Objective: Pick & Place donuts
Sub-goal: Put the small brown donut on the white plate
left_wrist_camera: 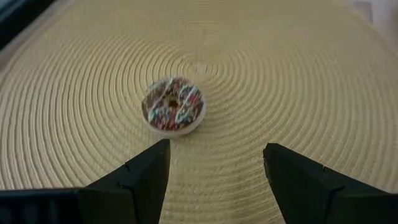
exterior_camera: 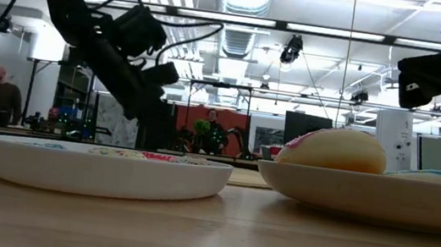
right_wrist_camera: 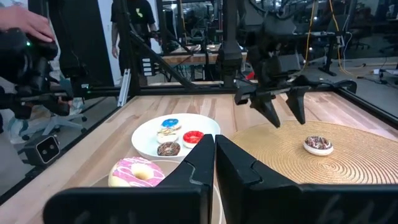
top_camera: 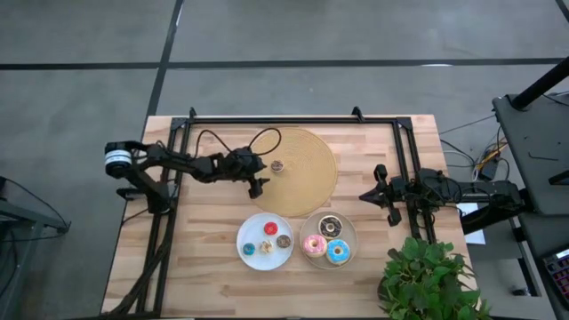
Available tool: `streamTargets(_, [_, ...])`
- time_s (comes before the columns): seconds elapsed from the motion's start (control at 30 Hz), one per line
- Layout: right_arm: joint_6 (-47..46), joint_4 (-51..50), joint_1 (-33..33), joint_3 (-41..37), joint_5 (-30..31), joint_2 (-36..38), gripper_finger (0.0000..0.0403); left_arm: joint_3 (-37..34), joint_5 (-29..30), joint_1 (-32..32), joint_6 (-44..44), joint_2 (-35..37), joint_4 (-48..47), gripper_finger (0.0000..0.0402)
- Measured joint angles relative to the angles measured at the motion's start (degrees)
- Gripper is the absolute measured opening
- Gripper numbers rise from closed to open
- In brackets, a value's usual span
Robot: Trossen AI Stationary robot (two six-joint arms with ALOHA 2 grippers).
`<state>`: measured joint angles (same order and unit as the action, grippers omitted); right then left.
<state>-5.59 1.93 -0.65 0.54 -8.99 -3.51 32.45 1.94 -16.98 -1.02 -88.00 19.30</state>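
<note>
My left gripper [left_wrist_camera: 211, 171] fingers apart, empty; tiny brown donut [left_wrist_camera: 173, 112] lies just ahead on woven mat [left_wrist_camera: 311, 81]. My right gripper [right_wrist_camera: 214, 155] closed, waiting at table's right side.

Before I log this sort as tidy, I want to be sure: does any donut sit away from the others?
Yes: one small chocolate sprinkled donut lies alone on the woven mat, not on either white plate. The open left claw hovers beside it.

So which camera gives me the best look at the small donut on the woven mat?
Left wrist view: the small donut fills the middle, just ahead of the open left claw. High view shows a speck; right wrist view shows it small and farther off; low view hides it.
</note>
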Motion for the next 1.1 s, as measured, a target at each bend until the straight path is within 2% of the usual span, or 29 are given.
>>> streamTargets(0.23, [0.0, 0.0, 0.0, 0.0, 0.0, 0.0, 0.0008, -1.1, 0.1, -2.6, 1.1, -0.1, 1.5, 0.0229])
streamTargets(0.53, [0.0, 0.0, 0.0, 0.0, 0.0, 0.0, 0.0008, -5.1, 0.1, -7.4, 1.1, 0.1, 11.2, 0.0229])
streamTargets(0.83, [-0.1, 0.0, 0.0, 0.0, 0.0, 0.0, 0.0008, -7.0, -5.6, -7.8, 0.9, -0.1, 14.8, 0.0229])
streamTargets(1.1, [-0.2, 0.0, 0.0, 0.0, 0.0, 0.0, 0.0008, -8.2, -5.7, -7.8, -0.4, -1.9, 18.8, 0.0229])
